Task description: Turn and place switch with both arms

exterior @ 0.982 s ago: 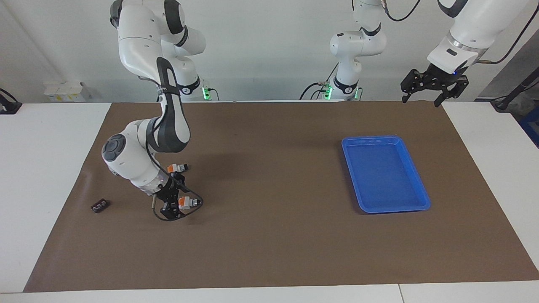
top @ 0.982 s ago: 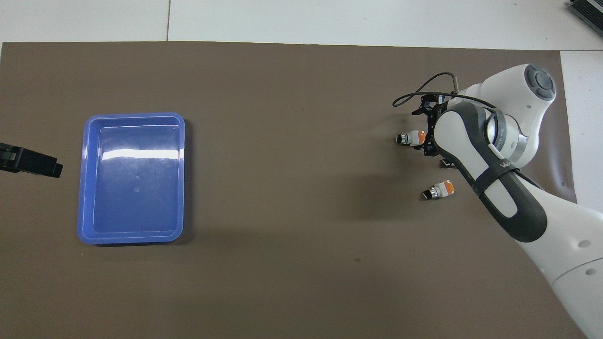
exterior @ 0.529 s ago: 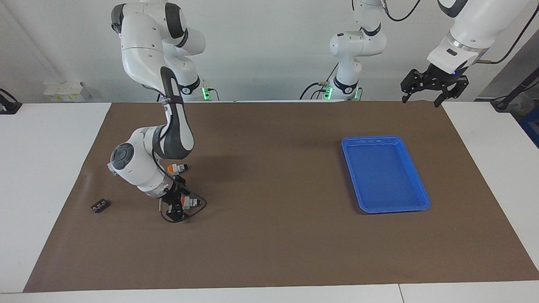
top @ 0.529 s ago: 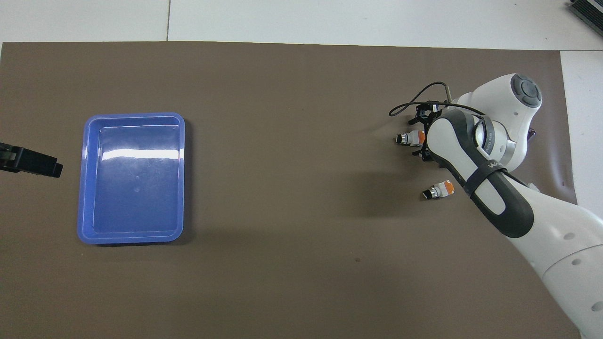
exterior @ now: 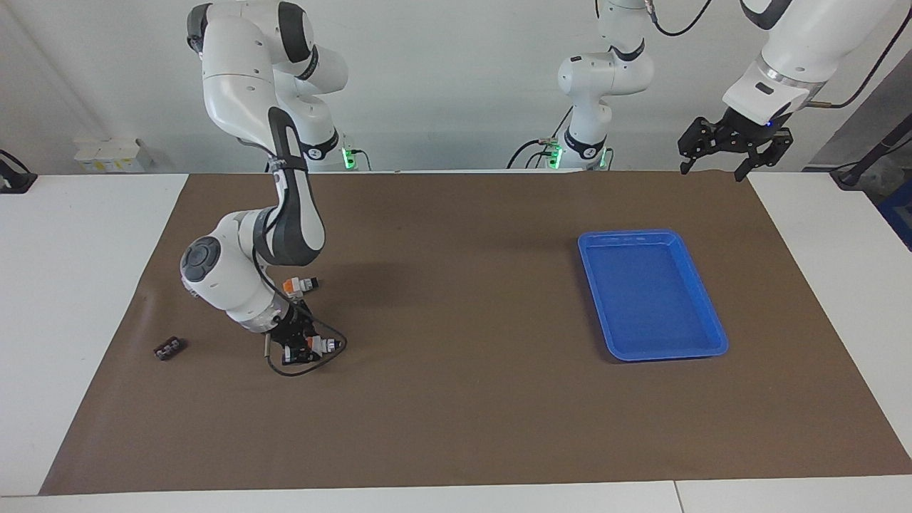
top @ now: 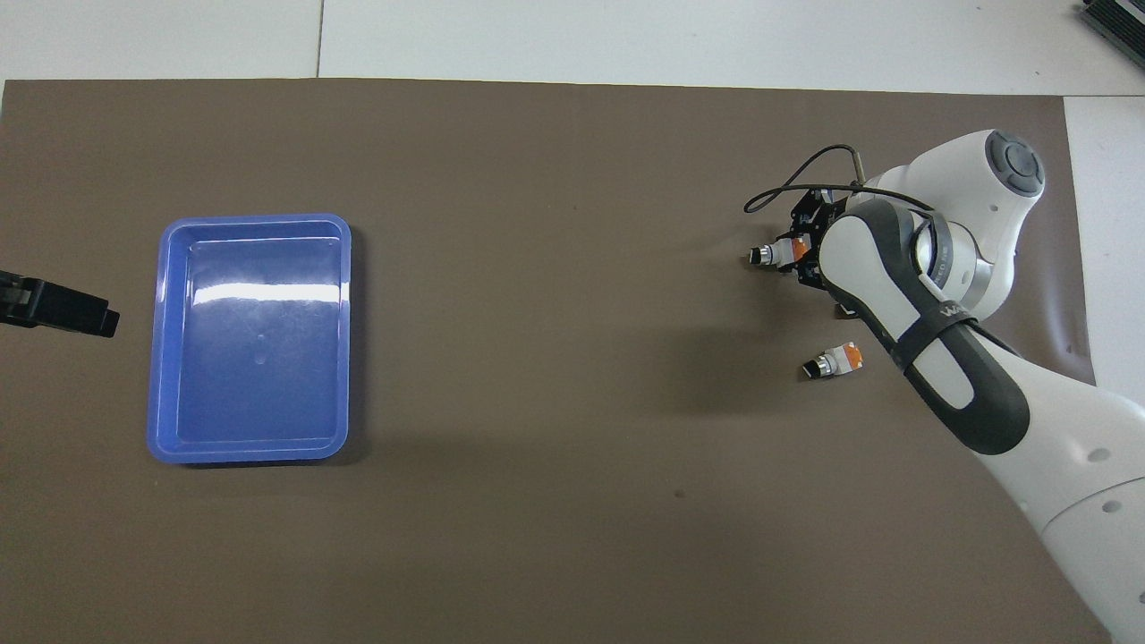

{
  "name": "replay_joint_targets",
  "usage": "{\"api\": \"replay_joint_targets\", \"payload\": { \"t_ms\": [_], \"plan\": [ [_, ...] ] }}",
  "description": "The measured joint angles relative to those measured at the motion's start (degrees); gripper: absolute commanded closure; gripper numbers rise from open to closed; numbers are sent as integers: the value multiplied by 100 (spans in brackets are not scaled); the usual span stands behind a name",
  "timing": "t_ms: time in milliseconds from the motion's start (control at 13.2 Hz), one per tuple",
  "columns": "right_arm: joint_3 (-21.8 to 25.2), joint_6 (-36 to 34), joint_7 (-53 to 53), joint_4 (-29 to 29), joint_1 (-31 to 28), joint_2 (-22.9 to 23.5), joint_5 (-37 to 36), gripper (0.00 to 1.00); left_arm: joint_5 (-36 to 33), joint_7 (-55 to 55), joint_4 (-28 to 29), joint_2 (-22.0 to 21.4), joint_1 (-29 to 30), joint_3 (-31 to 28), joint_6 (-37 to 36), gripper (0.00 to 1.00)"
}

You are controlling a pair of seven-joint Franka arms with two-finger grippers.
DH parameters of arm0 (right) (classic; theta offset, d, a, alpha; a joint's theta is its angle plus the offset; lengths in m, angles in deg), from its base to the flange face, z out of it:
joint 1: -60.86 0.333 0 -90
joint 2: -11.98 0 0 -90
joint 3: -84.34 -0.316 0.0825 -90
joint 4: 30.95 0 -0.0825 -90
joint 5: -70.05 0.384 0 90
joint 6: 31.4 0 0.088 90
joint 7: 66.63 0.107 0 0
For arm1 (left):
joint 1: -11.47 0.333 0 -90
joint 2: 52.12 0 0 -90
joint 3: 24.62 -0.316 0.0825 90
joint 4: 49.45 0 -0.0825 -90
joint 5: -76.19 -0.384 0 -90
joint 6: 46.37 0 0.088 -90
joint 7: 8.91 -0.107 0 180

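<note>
right claw [exterior: 298, 349] low on the bench [exterior: 456, 399], pinching the switch [exterior: 316, 345] at the right arm's end, likely to lift and turn it; left claw [exterior: 734, 146] spread, waiting near the blue tray [exterior: 712, 335].

Small switch [exterior: 313, 345], orange end, white middle, black-and-silver knob tip; lying sideways, gripped in right tool [exterior: 296, 347] low over desk [exterior: 456, 399], toward right arm's end, knob toward the blue tray's end.
</note>
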Motion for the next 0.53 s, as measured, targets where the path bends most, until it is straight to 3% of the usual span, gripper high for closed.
{"api": "replay_joint_targets", "payload": {
  "t_ms": [227, 529],
  "plan": [
    [-98, -148, 0, 260, 66, -181, 517, 100, 0, 0, 0, 0, 0, 0, 0, 0],
    [-549, -391, 0, 327, 157, -808, 1522, 100, 0, -11, 53, -9, -14, 75, 47, 2]
  ]
}}
